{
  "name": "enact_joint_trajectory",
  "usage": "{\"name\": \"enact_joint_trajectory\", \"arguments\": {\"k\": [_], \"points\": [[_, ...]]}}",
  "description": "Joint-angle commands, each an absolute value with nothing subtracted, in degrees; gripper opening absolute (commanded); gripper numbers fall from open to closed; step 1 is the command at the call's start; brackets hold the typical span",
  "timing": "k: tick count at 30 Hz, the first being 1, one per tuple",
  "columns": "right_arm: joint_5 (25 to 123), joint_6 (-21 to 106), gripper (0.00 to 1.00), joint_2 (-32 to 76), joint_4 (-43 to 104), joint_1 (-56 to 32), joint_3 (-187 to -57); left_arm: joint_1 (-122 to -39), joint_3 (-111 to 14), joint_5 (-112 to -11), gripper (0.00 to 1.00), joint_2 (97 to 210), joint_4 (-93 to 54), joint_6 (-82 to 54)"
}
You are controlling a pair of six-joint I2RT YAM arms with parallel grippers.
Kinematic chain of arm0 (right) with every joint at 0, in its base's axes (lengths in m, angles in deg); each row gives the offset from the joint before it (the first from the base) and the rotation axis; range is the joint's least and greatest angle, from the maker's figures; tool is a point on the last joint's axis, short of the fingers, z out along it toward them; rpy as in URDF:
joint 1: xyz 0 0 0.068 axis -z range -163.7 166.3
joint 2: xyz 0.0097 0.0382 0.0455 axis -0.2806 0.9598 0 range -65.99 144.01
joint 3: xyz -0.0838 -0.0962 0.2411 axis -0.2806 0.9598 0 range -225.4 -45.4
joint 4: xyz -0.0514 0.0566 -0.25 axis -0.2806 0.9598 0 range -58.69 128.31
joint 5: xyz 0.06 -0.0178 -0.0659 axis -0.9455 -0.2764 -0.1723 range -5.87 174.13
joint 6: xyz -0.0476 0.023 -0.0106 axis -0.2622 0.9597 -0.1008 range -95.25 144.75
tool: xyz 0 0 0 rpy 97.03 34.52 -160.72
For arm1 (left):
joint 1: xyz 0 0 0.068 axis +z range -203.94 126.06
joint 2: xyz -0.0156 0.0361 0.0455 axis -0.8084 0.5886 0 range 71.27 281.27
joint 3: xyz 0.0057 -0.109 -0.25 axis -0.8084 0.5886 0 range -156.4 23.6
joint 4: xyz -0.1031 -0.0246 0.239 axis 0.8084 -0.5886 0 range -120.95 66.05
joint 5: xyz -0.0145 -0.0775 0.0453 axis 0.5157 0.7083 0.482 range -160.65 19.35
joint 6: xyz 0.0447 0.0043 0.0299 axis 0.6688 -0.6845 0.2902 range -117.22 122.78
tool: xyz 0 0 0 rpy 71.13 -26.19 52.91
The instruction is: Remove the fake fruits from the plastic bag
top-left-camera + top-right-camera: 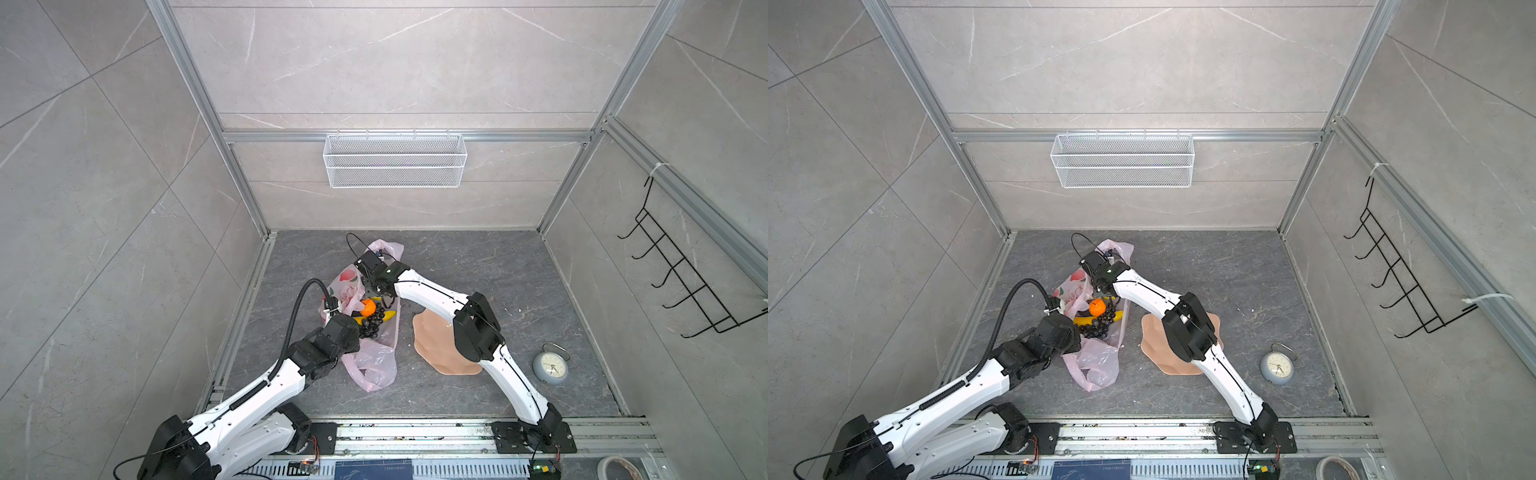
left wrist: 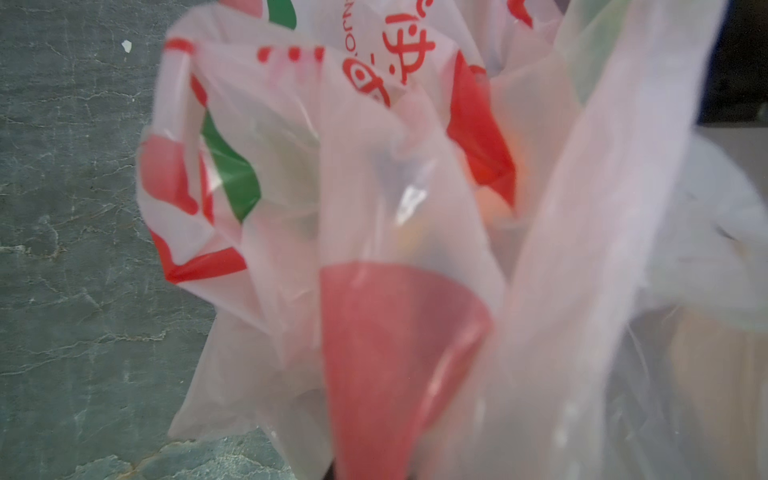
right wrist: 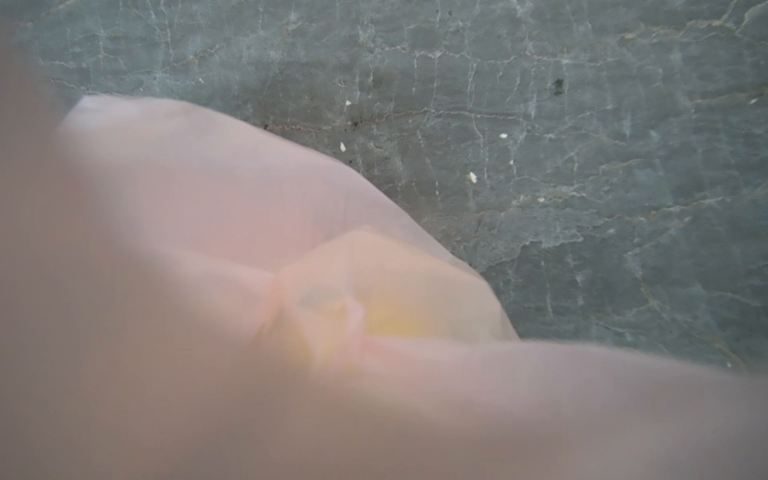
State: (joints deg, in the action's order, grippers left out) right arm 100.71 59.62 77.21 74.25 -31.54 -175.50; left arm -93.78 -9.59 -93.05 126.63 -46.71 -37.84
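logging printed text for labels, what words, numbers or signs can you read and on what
"NJO": cut-off red letters on the thin translucent pale pink plastic bag, left wrist view
"快", seemingly: red character beside them; the next is creased, unreadable
Round grey alarm clock: dial numerals too small
Blue panel at the front edge: print too small

It was a robot lab cell: an aluminium frame (image 1: 407, 136), marble-look panels (image 1: 374, 62), a mesh basket (image 1: 395, 163), a hook rack (image 1: 681, 279), arms (image 1: 513, 376) bolted to a rail (image 1: 415, 433).

Crumpled pink bag (image 1: 372, 365) around fake fruits (image 1: 369, 323)
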Motion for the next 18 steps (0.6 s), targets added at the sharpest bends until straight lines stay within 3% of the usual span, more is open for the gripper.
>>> {"name": "enact_joint_trajectory", "arguments": {"k": [1, 6, 18], "points": [[102.3, 59.7, 0.65, 78.7, 77.3, -31.9, -177.6, -93.5, -11.0, -94.4, 0.00, 127.2, -47.5, -39.0], [102.8, 58.8, 0.58, 76.3, 77.9, -32.6, -176.6, -93.4, -11.6, -94.7, 0.00, 127.7, -48.0, -38.8], [96.9, 56.8, 0.58, 60.1, 62.8, -34.3, -153.2, -93.3, -12.9, -95.2, 0.00, 128.1, -48.2, -39.1]]}}
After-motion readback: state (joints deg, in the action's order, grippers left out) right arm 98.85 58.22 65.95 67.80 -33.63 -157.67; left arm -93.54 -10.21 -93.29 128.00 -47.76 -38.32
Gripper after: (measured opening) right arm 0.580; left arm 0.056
